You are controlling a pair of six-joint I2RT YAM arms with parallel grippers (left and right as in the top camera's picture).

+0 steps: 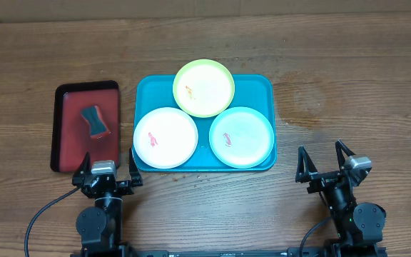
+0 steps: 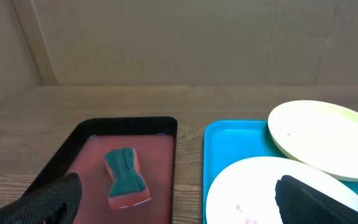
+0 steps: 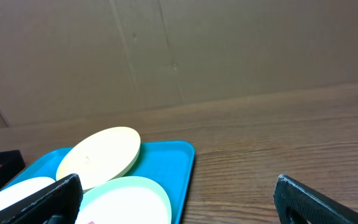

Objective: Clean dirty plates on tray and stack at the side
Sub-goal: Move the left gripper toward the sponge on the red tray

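**Overhead view**
- Item 1, the tray: teal, mid-worktop, holding all three plates. The white plate is near-left and the mint plate near-right. The yellow-green plate is at the far middle, overhanging the far rim and meeting the other two. I cannot tell whether it laps over them. Each plate shows a small red-orange smear.
- Item 2, the red tray: just left of the teal one, carrying a green-topped sponge.
- Item 3, my left hand: spread wide, empty, at the near edge below the red tray.
- Item 4, my right hand: likewise wide and empty, near-right of the teal tray and clear of it.
- Status: I judge nothing begun, with no plate wiped and none stacked. The first step looks to be fetching the sponge. That calls for the left hand to reach forward and close across the sponge's narrow waist, with the right hand ready to steady or lift a plate.

**Left wrist view**
- The sponge lies ahead between my dark fingers.
- The white plate's edge is at the right, and the yellow-green plate sits higher behind it.

**Right wrist view**
- The mint and yellow-green plates are at lower left.
- Bare wood lies ahead to the right, a likely stacking place.

**Surface and room**
- The worktop is brown wood-grain, with a darker blotch right of the tray.
- A plain cardboard wall stands behind.
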